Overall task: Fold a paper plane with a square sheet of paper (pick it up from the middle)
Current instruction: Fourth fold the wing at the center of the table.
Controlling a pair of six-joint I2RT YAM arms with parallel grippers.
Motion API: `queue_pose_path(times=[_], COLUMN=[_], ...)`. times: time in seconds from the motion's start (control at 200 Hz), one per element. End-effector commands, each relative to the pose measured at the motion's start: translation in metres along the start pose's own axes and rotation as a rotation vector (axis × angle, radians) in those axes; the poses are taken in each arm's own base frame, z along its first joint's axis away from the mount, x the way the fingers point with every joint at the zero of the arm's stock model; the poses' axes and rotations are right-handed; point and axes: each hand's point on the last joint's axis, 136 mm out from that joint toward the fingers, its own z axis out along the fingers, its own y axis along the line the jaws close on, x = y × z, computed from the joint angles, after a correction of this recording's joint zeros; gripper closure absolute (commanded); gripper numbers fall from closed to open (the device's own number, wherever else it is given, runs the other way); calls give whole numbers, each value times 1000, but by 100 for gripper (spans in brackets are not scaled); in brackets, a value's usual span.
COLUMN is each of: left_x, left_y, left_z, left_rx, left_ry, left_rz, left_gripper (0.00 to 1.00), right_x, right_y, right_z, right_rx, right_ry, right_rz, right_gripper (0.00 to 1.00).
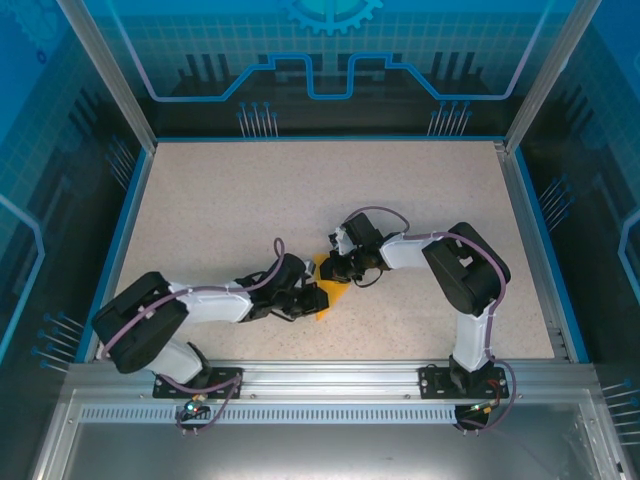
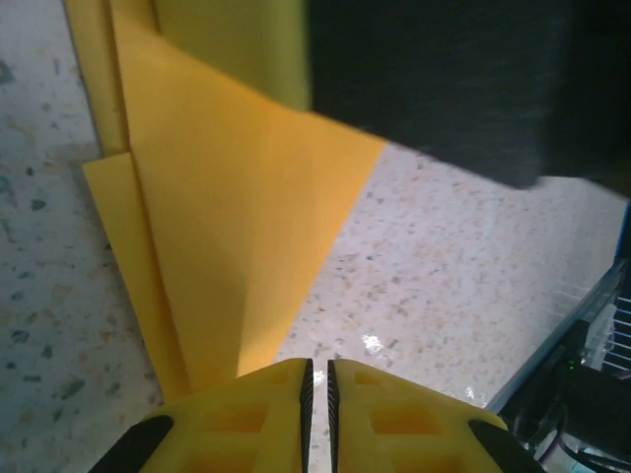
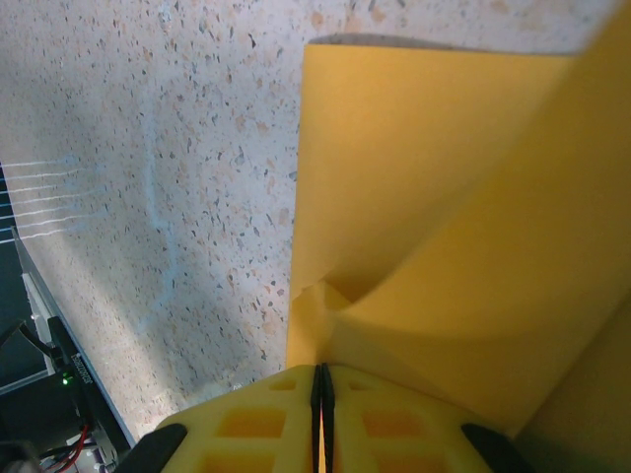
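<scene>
**A:** Where is the sheet of paper (image 1: 337,292)?

**B:** It lies on the table (image 1: 230,200), near the front-middle, caught between the two wrists. It is orange-yellow and already creased. The left wrist view shows layered flaps narrowing to a point toward the fingers. The right wrist view shows it bowing upward in a curve.

**A:** And the grips?

**B:** The right gripper (image 3: 320,372) has its yellow fingers nearly closed on a crumpled bit of the paper's edge. The left gripper (image 2: 315,370) has its fingers nearly together, with only a thin slit between them. The paper's point reaches the left-hand finger, but I can't tell whether it is pinched.

**A:** What is that shadowy thing over the sheet in the left wrist view?

**B:** A dark bulk (image 2: 444,79) that overlaps the sheet's upper part. It is too blurred to name.

**A:** What about the surface?

**B:** It is pale beige with dark speckles and slightly glossy, with a glint just beside the left fingers. A blue rim (image 1: 330,139) borders it. An aluminium rail (image 1: 320,375) runs along the near edge, where both arm bases are bolted.

**A:** And the room?

**B:** It is a booth. Metal posts (image 1: 106,68) hold blue-tinted panels (image 1: 420,60) printed with circuit-style lines. A gear emblem (image 1: 333,12) sits at the top of the back wall.
</scene>
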Motion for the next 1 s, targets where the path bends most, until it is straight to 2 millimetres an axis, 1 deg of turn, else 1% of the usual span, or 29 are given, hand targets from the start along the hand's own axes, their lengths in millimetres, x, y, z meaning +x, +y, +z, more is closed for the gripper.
queue_pose_path(times=[0.0, 0.09, 0.18, 0.32, 0.45, 0.54, 0.605, 0.715, 0.795, 0.835, 0.89, 0.95, 0.995], left_x=[12, 26, 39, 58, 61, 55, 45, 22, 4, -4, -12, -18, -22], left_y=[9, 28, 46, 55, 55, 48, 40, 34, 27, 21, 8, -7, -13], left_z=[9, 10, 5, -3, -12, -20, -29, -47, -56, -58, -58, -54, -49], left_rx=[-8, -56, -89, -107, -97, -86, -80, -93, -61, -38, -3, 35, 40], left_ry=[60, 91, 106, 146, 133, 100, 47, -82, -154, -175, -194, -193, -185], left_rz=[-25, -55, -89, -84, -94, -68, -43, -32, -47, -45, -24, 8, 26], left_gripper=[87, 87, 87, 87, 86, 86, 86, 84, 82, 82, 82, 82, 82], right_x=[33, 33, 32, 33, 32, 32, 31, 31, 30, 29, 28, 28, 28], right_y=[-58, -57, -58, -58, -57, -57, -56, -56, -54, -54, -53, -53, -53], right_z=[14, 13, 12, 12, 12, 12, 12, 11, 12, 12, 12, 12, 12], right_rx=[185, 186, 190, 191, 189, 189, 188, 187, 181, 178, 175, 175, 176], right_ry=[80, 78, 77, 78, 79, 79, 78, 77, 76, 73, 71, 68, 68], right_rz=[75, 73, 72, 73, 72, 72, 71, 72, 72, 73, 75, 76, 77], right_gripper=[88, 88, 88, 88, 88, 88, 88, 88, 88, 88, 88, 88, 88])
